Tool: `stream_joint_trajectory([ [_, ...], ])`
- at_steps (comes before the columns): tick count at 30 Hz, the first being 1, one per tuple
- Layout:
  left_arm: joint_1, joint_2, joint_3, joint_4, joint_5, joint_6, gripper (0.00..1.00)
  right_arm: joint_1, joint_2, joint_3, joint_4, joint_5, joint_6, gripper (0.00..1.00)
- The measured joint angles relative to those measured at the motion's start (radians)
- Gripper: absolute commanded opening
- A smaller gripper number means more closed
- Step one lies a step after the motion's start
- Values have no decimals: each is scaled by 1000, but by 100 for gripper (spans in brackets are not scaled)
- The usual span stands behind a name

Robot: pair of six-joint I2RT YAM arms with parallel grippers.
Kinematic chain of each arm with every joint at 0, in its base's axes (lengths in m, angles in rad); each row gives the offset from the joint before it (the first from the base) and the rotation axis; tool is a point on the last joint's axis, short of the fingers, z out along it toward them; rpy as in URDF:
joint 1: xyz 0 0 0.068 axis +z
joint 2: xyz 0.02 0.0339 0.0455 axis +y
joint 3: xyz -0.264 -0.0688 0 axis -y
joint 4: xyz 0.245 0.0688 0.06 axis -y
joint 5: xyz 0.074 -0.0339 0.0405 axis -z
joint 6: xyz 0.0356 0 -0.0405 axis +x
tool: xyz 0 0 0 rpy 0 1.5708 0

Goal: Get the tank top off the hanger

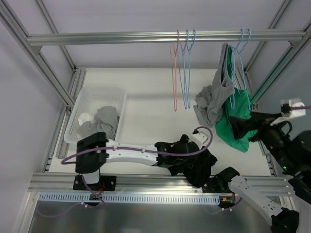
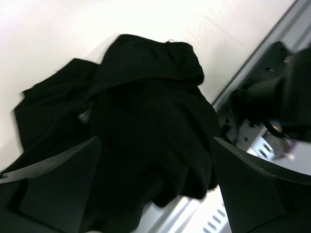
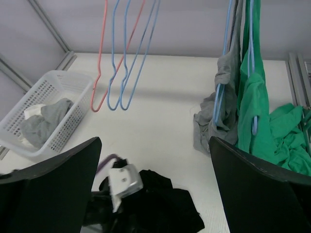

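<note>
Top external view, basket (image 1: 77, 116): far left of the desk (image 1: 150, 111), grey clothes (image 1: 104, 120) inside.
Left tool (image 2: 155, 145): released, fingers spread wide, poised over the black garment, nothing gripped.
Black garment (image 2: 146, 97): crumpled on the desk at the near edge, centre.
Rail (image 1: 146, 37): runs left to right across the top.
Empty hangers (image 1: 182, 73): one red, two blue, hooked on the rail right of centre.
Grey tank top (image 1: 216, 97): on a blue hanger (image 1: 240, 48) at the rail's right end; long axis vertical, strap end up, lower end bunched on the desk.
Green tank top (image 1: 238, 124): just right of the grey one, also hanging vertically, hem piled on the desk.
Right tool (image 3: 155, 141): released, fingers wide apart, empty; in the top view it points left, at the green tank top.
</note>
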Motion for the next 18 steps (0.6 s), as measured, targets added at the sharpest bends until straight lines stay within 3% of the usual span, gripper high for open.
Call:
stream_joint_trajectory([
  [7,-7,298,149,-40,-11,-2,99,0,-107,37,-155,-84,-2,99],
  [8,-10,318,154,-43,-23,0,95,0,-109,37,-175,-99,-2,99],
  [9,-14,324,166,-46,-34,-2,87,0,-114,37,-191,-114,-3,99],
  [10,-19,324,174,-53,-37,-8,55,0,-119,36,-201,-126,-3,99],
  [11,-24,326,178,-58,-39,-18,35,0,-129,35,-212,-144,-2,99],
  [12,-26,330,179,-65,-42,-28,22,0,-140,34,-219,-161,-2,99],
  [13,-30,335,179,-75,-52,-39,1,0,-156,30,-221,-180,0,100],
  [18,-35,301,133,-112,-142,-125,0,0,-240,15,-225,-240,7,100],
])
